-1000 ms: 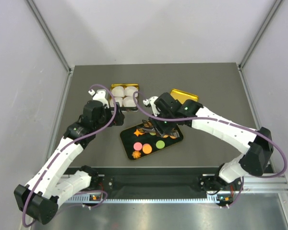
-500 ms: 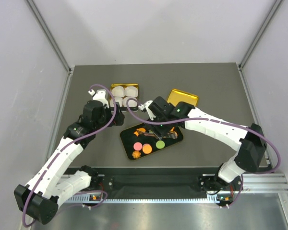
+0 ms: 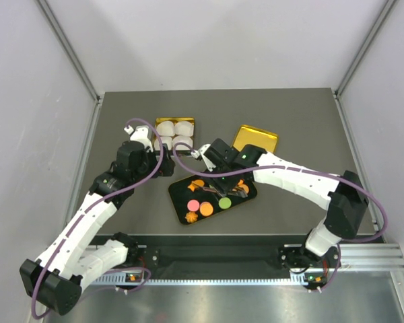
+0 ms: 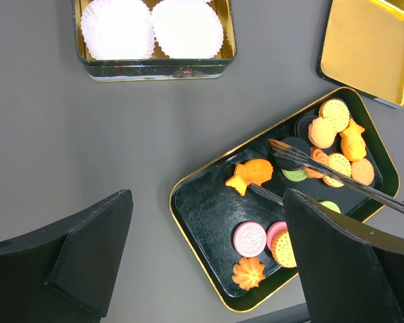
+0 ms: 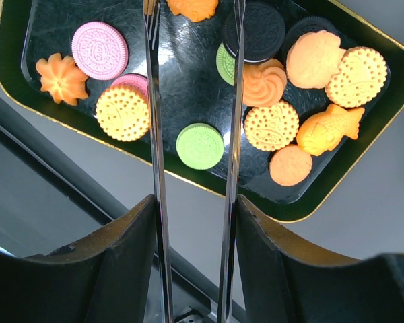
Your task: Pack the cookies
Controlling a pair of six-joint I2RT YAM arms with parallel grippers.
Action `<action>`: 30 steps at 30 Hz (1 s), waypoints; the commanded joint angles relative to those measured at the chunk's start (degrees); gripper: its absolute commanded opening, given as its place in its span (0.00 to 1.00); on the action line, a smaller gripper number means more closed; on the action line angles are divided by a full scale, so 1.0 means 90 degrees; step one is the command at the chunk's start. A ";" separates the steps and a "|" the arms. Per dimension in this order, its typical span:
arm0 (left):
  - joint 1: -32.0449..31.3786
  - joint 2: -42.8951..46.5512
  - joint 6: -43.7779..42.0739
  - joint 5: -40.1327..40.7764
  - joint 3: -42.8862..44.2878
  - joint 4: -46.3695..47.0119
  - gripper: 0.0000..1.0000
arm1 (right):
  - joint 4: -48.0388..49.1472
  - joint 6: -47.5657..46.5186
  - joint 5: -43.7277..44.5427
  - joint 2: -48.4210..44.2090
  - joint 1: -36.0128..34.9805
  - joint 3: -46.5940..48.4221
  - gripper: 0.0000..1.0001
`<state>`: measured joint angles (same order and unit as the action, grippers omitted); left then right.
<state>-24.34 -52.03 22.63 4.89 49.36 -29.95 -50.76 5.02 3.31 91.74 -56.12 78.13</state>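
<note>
Nearest the arm bases, the right gripper (image 5: 192,222) is closed onto a pair of metal tongs (image 5: 155,134), one finger pressed against each blade. The blades are partly squeezed, with a gap left between them, and nothing is seen clamped in that gap.

Beneath and ahead of these jaws a black tray (image 5: 188,84) with a gold rim is seen. The cookies (image 5: 271,126) all lie in it, spread to both sides of the blades: mostly orange rounds, a few pink, green and black. A green round (image 5: 200,145) lies on the tray under the gap. In the left wrist view the blade tips are placed by a black round (image 4: 293,153), and a fish-shaped orange cookie (image 4: 250,176) lies just beyond them.

The left gripper (image 4: 209,222) is held above the table (image 4: 67,134), its jaws spread wide and empty.

Beyond those jaws a tin (image 4: 155,67) is seen, lined with white paper cups (image 4: 118,27); the two cups in view hold nothing. Further to the right a gold lid (image 4: 367,47) lies apart.

The step in hand is judged to be the picking of a cookie. Next, the blades would need to be lowered around one piece, squeezed, lifted, and carried over to a cup.
</note>
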 commanded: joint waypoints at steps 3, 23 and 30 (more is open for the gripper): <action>0.0038 0.0000 0.0063 -0.0074 -0.0045 0.0340 0.98 | 0.0230 -0.0040 0.0052 0.0050 -0.0132 0.0313 0.47; 0.0048 0.0039 0.0073 -0.0113 -0.0045 0.0350 0.98 | 0.0103 -0.0098 -0.0173 0.0324 -0.0259 0.0587 0.44; 0.0048 0.0019 0.0073 -0.0142 -0.0055 0.0350 0.98 | 0.0035 -0.0050 -0.0163 0.0382 -0.0269 0.0548 0.43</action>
<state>-24.29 -52.03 22.81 4.01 49.34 -29.95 -50.68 4.56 2.24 95.33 -57.28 80.71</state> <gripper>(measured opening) 0.982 0.438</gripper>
